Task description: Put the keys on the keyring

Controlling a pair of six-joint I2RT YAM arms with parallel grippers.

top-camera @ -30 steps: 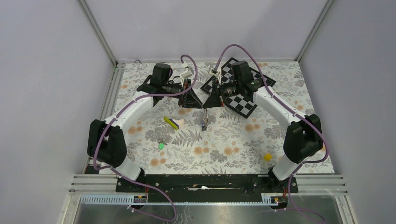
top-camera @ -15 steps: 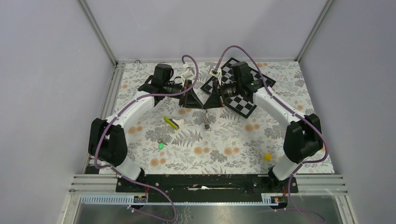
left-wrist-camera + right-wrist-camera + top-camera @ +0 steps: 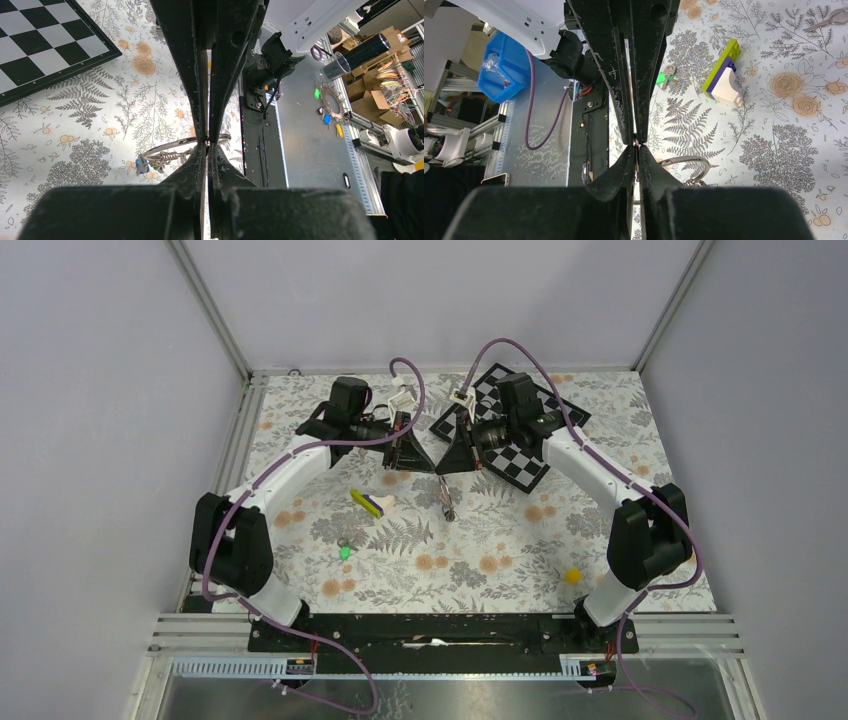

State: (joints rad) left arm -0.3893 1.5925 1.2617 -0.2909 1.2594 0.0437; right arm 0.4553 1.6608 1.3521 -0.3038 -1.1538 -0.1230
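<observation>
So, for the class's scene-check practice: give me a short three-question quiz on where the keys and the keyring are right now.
1. True or false: the green key is threaded on the keyring.
2. The left gripper is: A) shut on the keyring, B) open above it, C) out of view.
3. Fill in: the key hanging on the keyring has a ____ head.
Key: 1 false; 2 A; 3 blue.
</observation>
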